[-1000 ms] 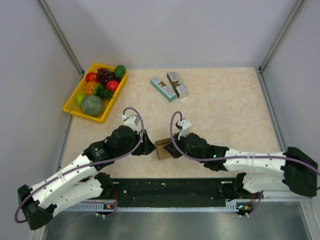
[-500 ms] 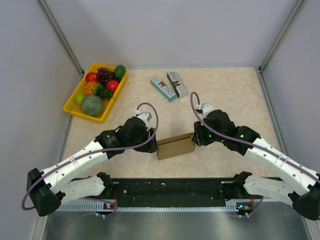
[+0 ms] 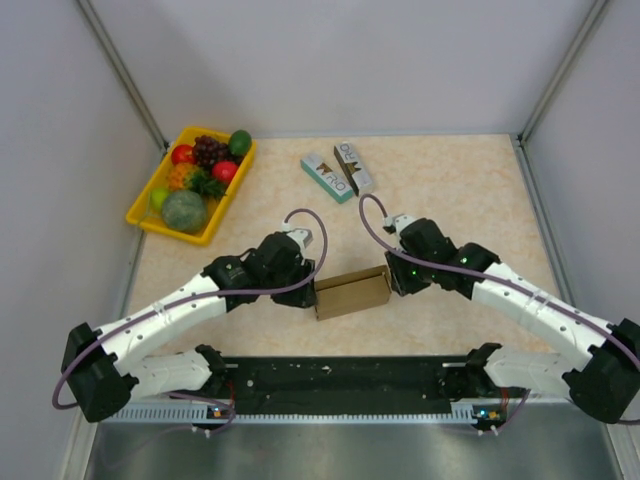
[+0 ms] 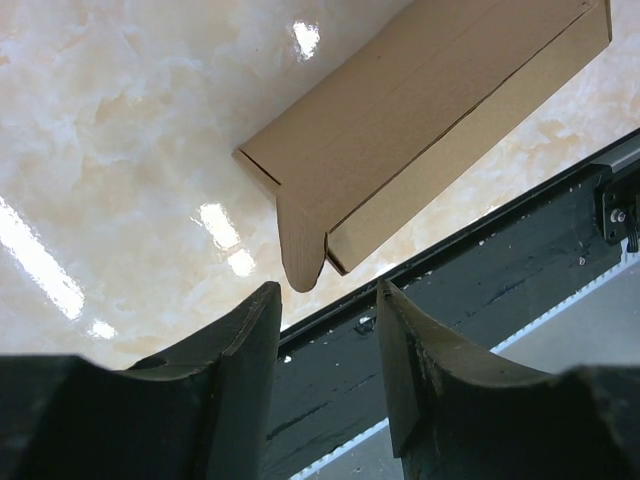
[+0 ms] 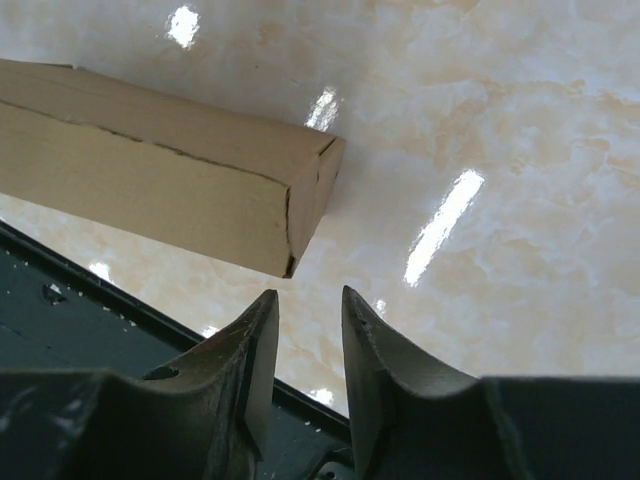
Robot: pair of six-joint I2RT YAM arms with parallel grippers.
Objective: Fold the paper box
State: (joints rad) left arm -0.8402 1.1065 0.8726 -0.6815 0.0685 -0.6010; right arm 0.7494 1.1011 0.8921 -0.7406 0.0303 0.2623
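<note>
A plain brown paper box [image 3: 351, 293] lies on the beige marbled tabletop [image 3: 460, 200], close to the near edge and roughly midway between the two arms. It is formed into a long, narrow carton, with its right end angled slightly away from the arms. In the left wrist view the paper box [image 4: 430, 120] has a rounded tab sticking out past its left end. In the right wrist view the right end of the paper box [image 5: 150, 190] looks squared off.

The left gripper [image 3: 306, 291] sits just beside the left end. Its fingers are parted and hold nothing, and the tab tip is just in front of the gap in the left gripper [image 4: 327, 310]. The right gripper [image 3: 392, 278] sits at the right end. The right gripper [image 5: 307, 305] is narrowly parted, empty and apart from the carton.

Well away, at the far left, is a yellow fruit tray [image 3: 140, 205]. Two small printed boxes [image 3: 340, 170] lie side by side at the far middle.
</note>
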